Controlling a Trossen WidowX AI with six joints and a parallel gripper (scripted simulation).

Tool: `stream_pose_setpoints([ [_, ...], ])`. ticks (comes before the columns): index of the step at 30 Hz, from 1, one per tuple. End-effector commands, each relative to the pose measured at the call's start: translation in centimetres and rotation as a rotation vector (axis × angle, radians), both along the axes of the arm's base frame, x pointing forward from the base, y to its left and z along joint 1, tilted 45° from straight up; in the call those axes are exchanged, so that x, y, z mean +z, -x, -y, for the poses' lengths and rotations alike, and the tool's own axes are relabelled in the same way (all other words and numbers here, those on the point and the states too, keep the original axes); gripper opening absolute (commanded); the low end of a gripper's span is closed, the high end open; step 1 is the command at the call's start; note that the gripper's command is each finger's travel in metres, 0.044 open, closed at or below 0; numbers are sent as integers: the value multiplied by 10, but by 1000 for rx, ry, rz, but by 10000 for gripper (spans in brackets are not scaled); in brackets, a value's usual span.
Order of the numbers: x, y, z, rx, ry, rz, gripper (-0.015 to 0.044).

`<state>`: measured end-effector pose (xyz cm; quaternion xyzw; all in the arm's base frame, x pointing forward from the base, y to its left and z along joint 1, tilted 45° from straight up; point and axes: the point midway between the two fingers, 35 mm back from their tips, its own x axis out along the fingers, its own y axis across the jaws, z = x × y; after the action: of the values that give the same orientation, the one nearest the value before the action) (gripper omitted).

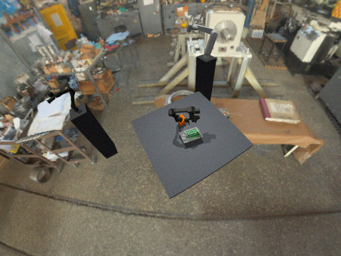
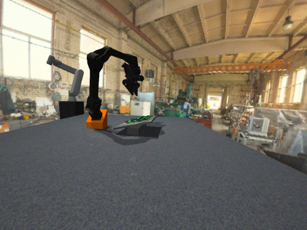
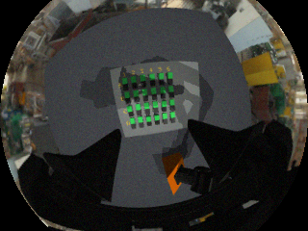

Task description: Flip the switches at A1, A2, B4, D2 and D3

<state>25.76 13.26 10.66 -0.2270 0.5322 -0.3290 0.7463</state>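
Observation:
The grey switch panel (image 1: 185,138) (image 2: 121,125) (image 3: 192,70) stands tilted on a dark base in front of the arm. It bears several rows and columns of green and dark rocker switches, with yellow numbers along the far edge and letters down the left side in the wrist view. The two rows farthest from the arm lie partly in shadow. The switches are too small to tell surely which end of each is raised. My gripper (image 1: 192,122) (image 2: 134,94) (image 3: 154,128) is open and empty, pointing down high above the panel, touching nothing.
The orange arm base (image 1: 181,120) (image 2: 96,123) (image 3: 174,181) stands close to the panel's near side. The dark table top (image 1: 176,170) (image 2: 153,178) (image 3: 140,183) carries both. Two other arms stand on black pedestals (image 1: 93,132) (image 1: 205,74) beyond the table.

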Motion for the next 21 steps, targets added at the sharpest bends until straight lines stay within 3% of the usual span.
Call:
stream_pose_setpoints([
  [1, -3, -3, 0, 0, -1, -1, 374],
  [7, -79, -74, 28, -10, -14, -25, 216],
  [15, -87, -79, 32, -10, -13, -26, 6],
  [21, -109, -85, 57, 7, -6, -8, 0],
])
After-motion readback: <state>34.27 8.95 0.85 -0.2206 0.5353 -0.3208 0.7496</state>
